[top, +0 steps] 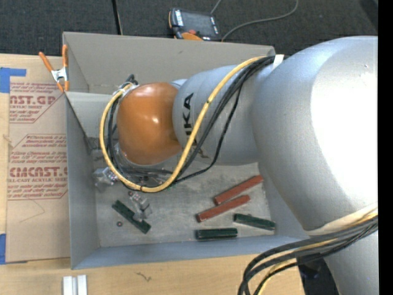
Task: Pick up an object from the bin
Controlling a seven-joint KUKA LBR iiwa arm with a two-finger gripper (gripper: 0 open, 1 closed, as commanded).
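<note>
1. Although the arm (295,121) reaches far across the bin (81,177) from the right, nothing looks lifted: every loose thing lies flat on the floor, so I judge that the grasp and the lift are both left to do.
2. Its orange cover (147,123) hangs near the left wall and the back wall, with little room on either side. The front half of the floor holds all the sticks.
3. Two red-brown sticks (230,198) and two green sticks (233,227) lie well apart from the tool, at the front right.
4. One dark green stick (130,217) lies aslant at the front left, near the front wall. It is the likeliest pick.
5. Low over that stick's upper end sits the gripper (140,203); whether it is open or closed I cannot tell.
</note>
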